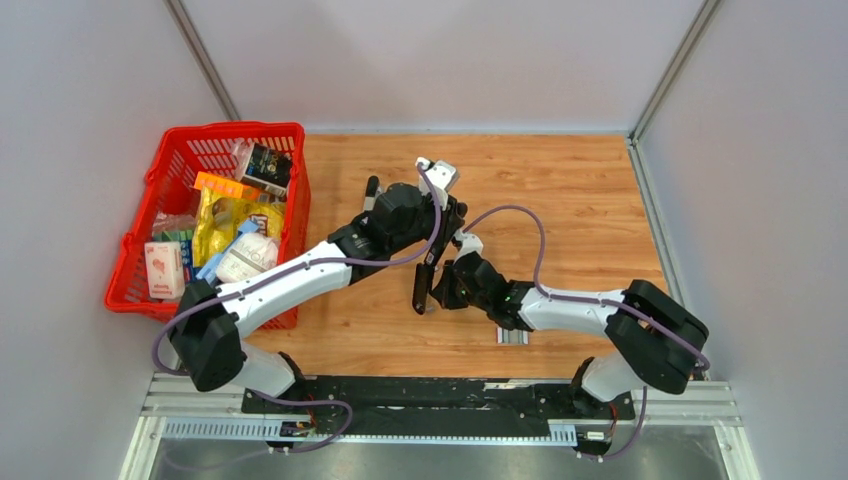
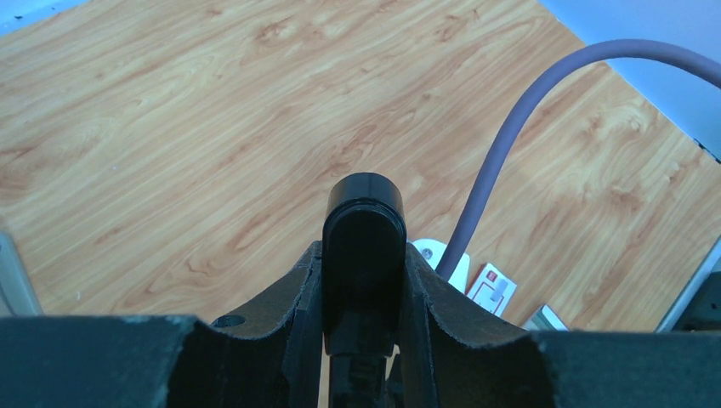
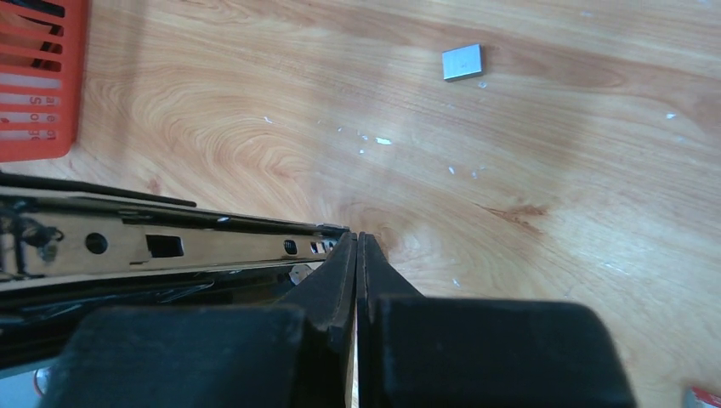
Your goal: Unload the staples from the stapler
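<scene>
Slippage is threatening: the left gripper point(image 2: 363, 280) is clamping the stapler point(image 2: 363, 212) by its rounded end while the right gripper point(image 3: 357, 255), tips pressed together and empty, is poking at its magazine point(image 3: 170, 246), lower left; a skid could wrench it loose. The staples point(image 3: 462, 63) are lying upper centre

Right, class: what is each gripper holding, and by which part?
Left gripper grips the stapler by its rounded black end; right gripper is shut, holding nothing visible.
</scene>
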Robot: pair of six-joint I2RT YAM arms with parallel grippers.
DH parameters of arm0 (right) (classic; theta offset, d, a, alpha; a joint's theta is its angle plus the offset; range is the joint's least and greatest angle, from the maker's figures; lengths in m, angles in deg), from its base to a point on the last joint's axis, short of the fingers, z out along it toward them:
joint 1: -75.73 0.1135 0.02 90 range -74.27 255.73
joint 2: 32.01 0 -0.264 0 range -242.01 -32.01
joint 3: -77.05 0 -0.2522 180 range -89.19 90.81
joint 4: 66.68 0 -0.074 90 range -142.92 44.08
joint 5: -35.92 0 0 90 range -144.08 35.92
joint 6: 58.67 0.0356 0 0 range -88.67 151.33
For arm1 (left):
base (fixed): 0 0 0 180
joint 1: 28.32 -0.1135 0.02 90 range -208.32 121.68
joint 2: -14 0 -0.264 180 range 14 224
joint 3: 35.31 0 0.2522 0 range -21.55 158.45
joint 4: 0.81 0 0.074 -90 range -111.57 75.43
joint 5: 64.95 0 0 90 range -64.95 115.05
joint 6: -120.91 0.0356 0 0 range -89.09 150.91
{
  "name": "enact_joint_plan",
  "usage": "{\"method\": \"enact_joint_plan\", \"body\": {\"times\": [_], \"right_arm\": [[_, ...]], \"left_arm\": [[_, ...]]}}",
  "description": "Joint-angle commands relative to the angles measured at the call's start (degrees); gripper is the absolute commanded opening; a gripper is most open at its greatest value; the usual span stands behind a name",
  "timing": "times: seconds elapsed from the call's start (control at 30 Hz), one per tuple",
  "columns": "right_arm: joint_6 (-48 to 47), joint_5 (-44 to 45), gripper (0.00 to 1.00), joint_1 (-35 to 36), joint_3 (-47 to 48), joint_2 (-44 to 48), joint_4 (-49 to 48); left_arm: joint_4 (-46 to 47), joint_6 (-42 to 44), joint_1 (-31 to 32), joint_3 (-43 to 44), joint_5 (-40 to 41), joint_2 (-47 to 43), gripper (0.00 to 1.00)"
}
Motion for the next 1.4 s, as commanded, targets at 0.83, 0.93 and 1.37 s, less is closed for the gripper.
{"method": "enact_joint_plan", "body": {"times": [0.83, 0.93, 1.37], "right_arm": [[-0.7, 0.2, 0.00, 1.0, 1.7, 16.4, 10.3], [-0.4, -0.4, 0.00, 2.0, 3.0, 14.2, 9.5], [-3.1, 3.6, 0.00, 2.1, 8.3, 8.6, 3.8]], "left_arm": [[-2.2, 2.5, 0.0, -2.2, 4.9, -25.6, 0.00], [-1.8, 1.0, 0.0, -2.8, 4.1, -26.6, 0.00], [-0.9, -9.2, 0.0, -6.6, 1.7, -31.5, 0.00]]}}
